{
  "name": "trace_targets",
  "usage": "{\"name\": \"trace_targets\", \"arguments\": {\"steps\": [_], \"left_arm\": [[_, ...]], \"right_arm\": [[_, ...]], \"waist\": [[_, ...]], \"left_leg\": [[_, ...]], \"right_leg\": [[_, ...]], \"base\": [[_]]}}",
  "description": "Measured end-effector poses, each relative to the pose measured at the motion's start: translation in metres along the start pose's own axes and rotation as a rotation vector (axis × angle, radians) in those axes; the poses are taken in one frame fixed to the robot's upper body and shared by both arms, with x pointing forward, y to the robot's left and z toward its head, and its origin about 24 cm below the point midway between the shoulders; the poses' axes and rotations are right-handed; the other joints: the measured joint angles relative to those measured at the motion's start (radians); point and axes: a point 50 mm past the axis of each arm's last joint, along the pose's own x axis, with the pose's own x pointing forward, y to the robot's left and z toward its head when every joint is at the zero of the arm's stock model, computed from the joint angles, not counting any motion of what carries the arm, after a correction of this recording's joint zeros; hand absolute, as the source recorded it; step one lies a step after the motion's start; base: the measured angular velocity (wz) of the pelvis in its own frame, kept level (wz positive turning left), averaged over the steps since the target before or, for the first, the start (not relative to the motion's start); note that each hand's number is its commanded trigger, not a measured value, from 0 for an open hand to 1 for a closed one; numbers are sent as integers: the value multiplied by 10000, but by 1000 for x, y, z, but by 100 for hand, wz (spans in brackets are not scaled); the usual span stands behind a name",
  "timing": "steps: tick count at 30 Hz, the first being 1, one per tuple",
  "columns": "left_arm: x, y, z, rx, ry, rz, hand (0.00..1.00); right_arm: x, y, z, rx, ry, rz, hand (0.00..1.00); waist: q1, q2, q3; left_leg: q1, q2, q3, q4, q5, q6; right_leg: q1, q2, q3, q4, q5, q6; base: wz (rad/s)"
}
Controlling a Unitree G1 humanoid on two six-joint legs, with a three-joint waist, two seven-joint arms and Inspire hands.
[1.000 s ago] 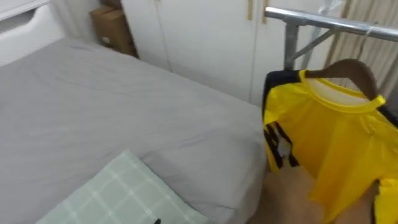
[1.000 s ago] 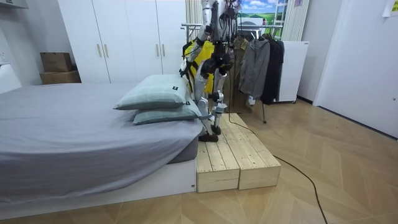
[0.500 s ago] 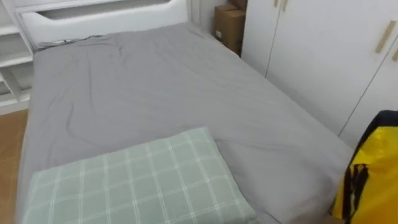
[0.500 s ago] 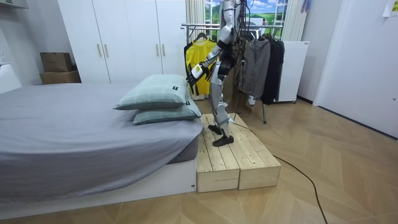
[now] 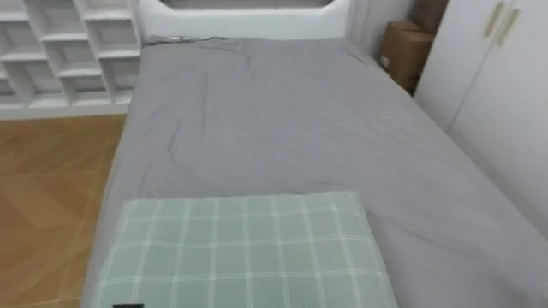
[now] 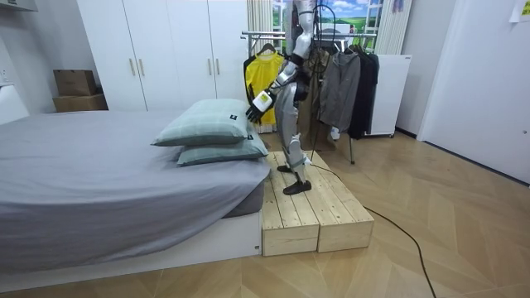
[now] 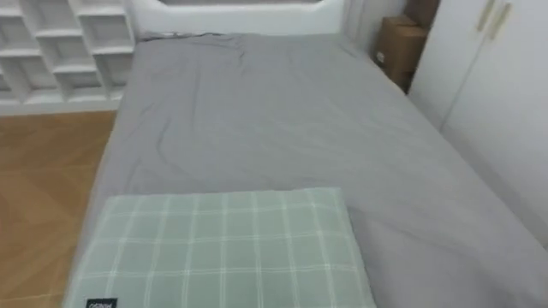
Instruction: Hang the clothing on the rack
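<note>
The room view shows the robot on the wooden platform beside the bed. The yellow shirt hangs on the clothes rack just behind it. The left hand is held out bedward, too small to tell whether it is clenched. The eye views show a green checked pillow, cut off at the near edge, and white shelves far left.

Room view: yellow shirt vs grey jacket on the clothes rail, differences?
The yellow shirt is bright with dark trim; the grey jacket is plain and dull. The shirt hangs to the room view's left of the robot, the jacket to its right. Both hang from the metal clothes rail.
</note>
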Motion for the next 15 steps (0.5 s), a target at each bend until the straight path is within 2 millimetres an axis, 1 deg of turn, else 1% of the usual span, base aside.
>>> {"name": "trace_targets", "arguments": {"steps": [2, 3, 4, 6, 8, 9, 10, 12, 14, 15], "left_arm": [[-1, 3, -5, -52, 225, 256, 0], [-3, 3, -11, -83, 472, 408, 0], [-4, 3, -13, -84, 560, 464, 0], [-6, 3, -18, -102, 748, 574, 0], [-9, 3, -28, -306, 1202, 702, 0], [-12, 5, -35, -585, 1449, 881, 0], [-13, 6, -37, -675, 1561, 965, 0], [-18, 7, -47, -1214, 2007, 1208, 0], [-23, 7, -55, -1574, 2292, 1394, 0], [-27, 7, -61, -1842, 2478, 1523, 0]], "right_arm": [[0, 0, 0, -1, 11, -93, 0], [0, 0, 2, -49, -39, -125, 0], [1, 0, 3, -110, -84, -147, 0], [2, 0, 7, -436, -183, -170, 0], [1, 2, 5, -748, -141, -117, 0], [1, 4, 4, -883, -138, -69, 0], [1, 4, 4, -949, -145, -56, 0], [1, 4, 2, -1119, -71, -48, 0], [-1, 3, -5, -1137, 95, -48, 0], [-3, 3, -10, -1154, 213, -58, 0]], "waist": [[105, -28, -6], [129, -33, -23], [139, -24, -18], [361, 9, -23], [574, -18, -48], [584, -73, -82], [582, -93, -88], [611, -129, -74], [624, -151, -71], [663, -160, -82]], "left_leg": [[35, -155, -283, -117, 78, -8], [79, -259, -467, -179, 152, -13], [81, -285, -521, -194, 184, -9], [157, -303, -550, -309, 224, -48], [496, -361, -549, -768, 359, -135], [625, -432, -568, -1035, 488, -171], [671, -456, -588, -1143, 548, -188], [865, -479, -781, -1515, 724, -266], [989, -470, -839, -1619, 779, -310], [1033, -471, -871, -1632, 783, -315]], "right_leg": [[183, 28, 254, -328, -1, 129], [353, 26, 243, -572, 2, 164], [435, 33, 261, -692, 7, 177], [549, 68, 289, -924, 14, 188], [854, 103, 318, -1262, 43, 237], [1003, 98, 311, -1440, 44, 238], [1103, 99, 299, -1519, 44, 239], [1161, 139, 219, -1573, 45, 239], [1286, 188, 236, -1618, 45, 238], [1404, 214, 237, -1747, 45, 238]], "base": [[59], [42], [23], [2], [4], [14], [19], [19], [14], [9]]}}
